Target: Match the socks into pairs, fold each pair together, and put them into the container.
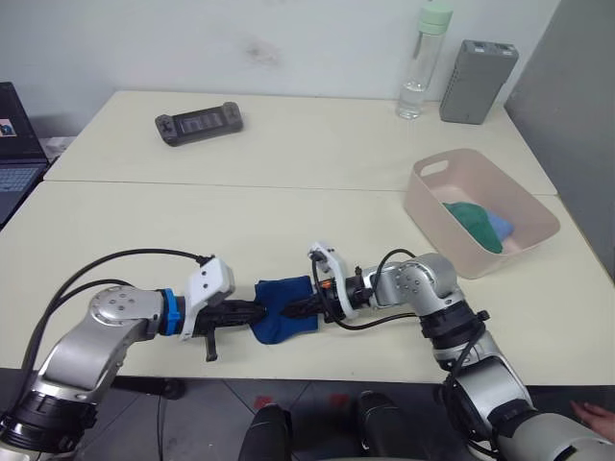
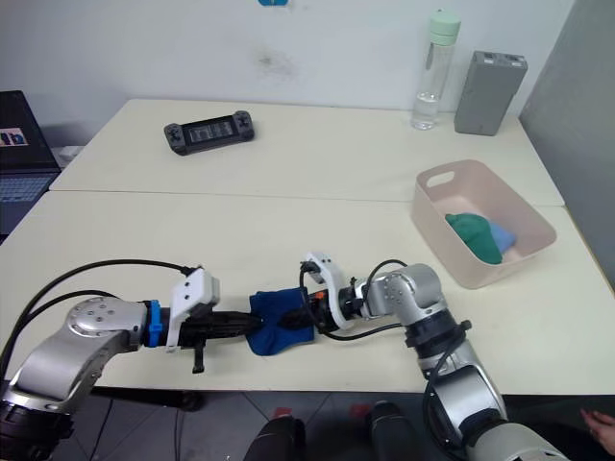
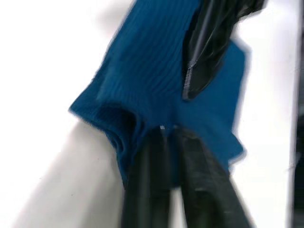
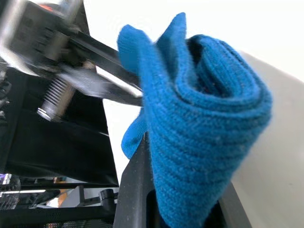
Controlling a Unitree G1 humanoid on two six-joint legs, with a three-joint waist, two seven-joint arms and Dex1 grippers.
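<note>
A folded bundle of dark royal blue socks lies near the table's front edge. My left gripper is shut on its left edge, the two fingers pressed together on the fabric. From the right, my right gripper is shut on the same socks, which wrap thickly over its fingers. The pale pink container stands at the right of the table. It holds a green sock and a light blue sock.
A black game controller lies at the back left. A water bottle and a grey ribbed box stand at the back right. A laptop sits at the far left. A person's hand shows at the lower right corner.
</note>
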